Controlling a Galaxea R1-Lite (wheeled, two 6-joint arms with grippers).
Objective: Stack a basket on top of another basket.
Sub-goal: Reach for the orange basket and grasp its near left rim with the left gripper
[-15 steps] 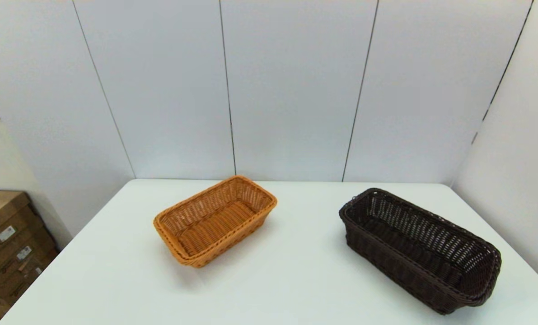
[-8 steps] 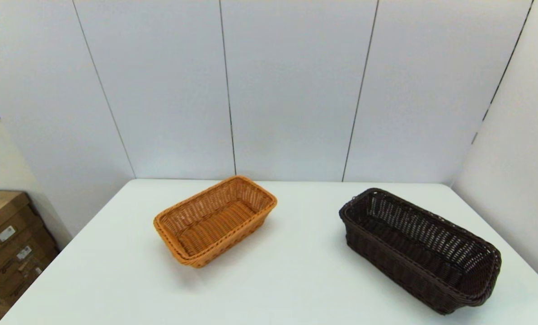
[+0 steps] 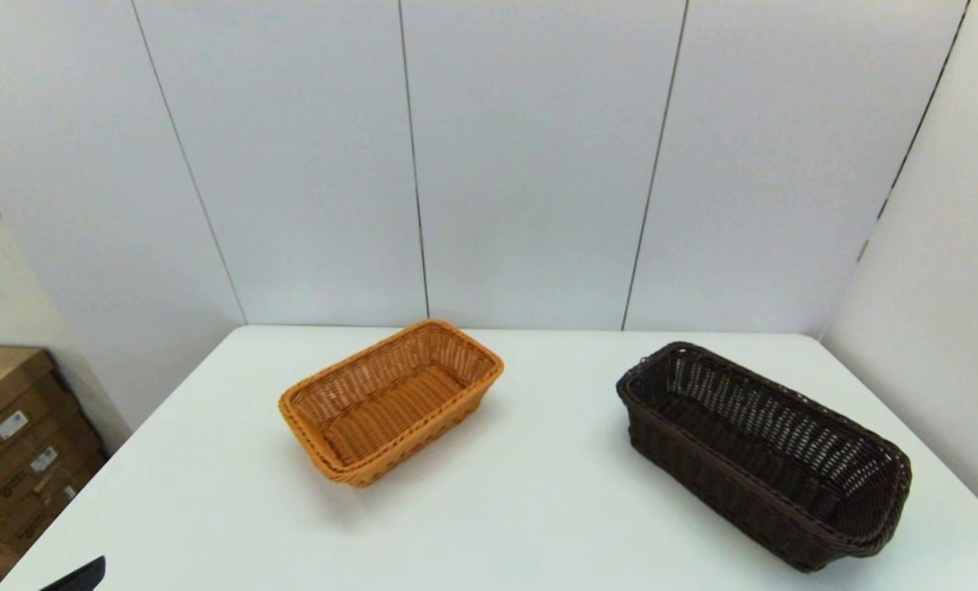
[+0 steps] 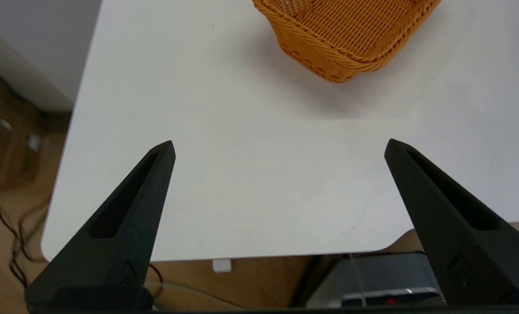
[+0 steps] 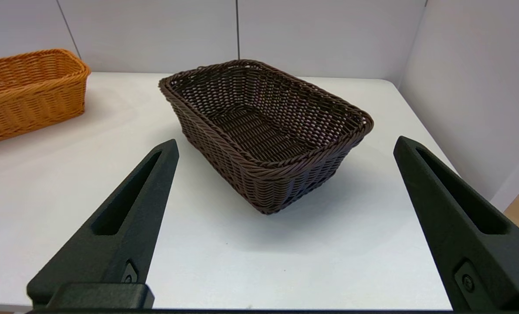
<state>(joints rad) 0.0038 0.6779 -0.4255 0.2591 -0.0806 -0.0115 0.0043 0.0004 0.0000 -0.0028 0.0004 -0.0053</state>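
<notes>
Right wrist view shows your open right gripper [image 5: 285, 144] facing the dark basket [image 5: 266, 131]; left gripper [image 4: 279, 146] open too. Its woven rim may slip.

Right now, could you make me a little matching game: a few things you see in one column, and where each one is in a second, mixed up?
1. dark brown basket
2. orange-tan basket
3. left pincer
4. cardboard boxes

a. on the floor, left of the table
b. open, over the table's near left corner
c. table's right side
d. table's middle-left

Pairs: 1-c, 2-d, 3-b, 4-a
</notes>
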